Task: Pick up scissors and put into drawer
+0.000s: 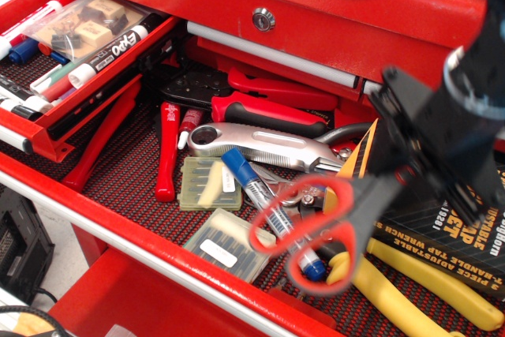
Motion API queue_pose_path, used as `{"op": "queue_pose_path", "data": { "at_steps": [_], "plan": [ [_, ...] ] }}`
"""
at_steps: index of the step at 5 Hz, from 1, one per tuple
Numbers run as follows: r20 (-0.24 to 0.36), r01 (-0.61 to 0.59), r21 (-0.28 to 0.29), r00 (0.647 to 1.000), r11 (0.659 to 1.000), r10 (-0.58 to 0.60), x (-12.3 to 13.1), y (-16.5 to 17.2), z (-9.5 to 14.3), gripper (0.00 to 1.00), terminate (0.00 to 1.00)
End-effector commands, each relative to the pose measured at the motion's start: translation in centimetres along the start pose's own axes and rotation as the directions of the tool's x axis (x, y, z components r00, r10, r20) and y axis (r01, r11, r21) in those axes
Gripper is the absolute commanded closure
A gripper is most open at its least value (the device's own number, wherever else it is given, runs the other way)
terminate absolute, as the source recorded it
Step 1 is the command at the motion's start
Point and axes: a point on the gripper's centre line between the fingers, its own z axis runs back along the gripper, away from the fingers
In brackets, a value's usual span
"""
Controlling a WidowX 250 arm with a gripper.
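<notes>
The gripper (394, 187) grasps the scissors (316, 230) by the blades, handles hanging blurred above the blue marker (260, 199); the drawer (47, 128) of whiteboard markers sits open at left.

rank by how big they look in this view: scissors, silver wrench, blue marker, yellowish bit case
1. scissors, though blurred, lifted and nearer the camera
2. silver wrench
3. blue marker
4. yellowish bit case, close to the marker

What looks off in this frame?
The scissors hang tilted and motion-blurred from the gripper, handles dangling over the cluttered tool drawer. The marker drawer sits open. Nothing looks spilled or damaged.
</notes>
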Motion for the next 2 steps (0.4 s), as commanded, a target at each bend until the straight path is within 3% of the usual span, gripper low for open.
{"op": "queue_pose_path", "data": {
  "at_steps": [1, 2],
  "plan": [
    [-0.117, 0.097, 0.070, 0.989, 0.993, -0.088, -0.5, 2.2, 2.6, 1.00, 0.00],
    [-0.176, 0.213, 0.181, 0.968, 0.960, -0.181, -2.6, 3.8, 3.4, 1.00, 0.00]
  ]
}}
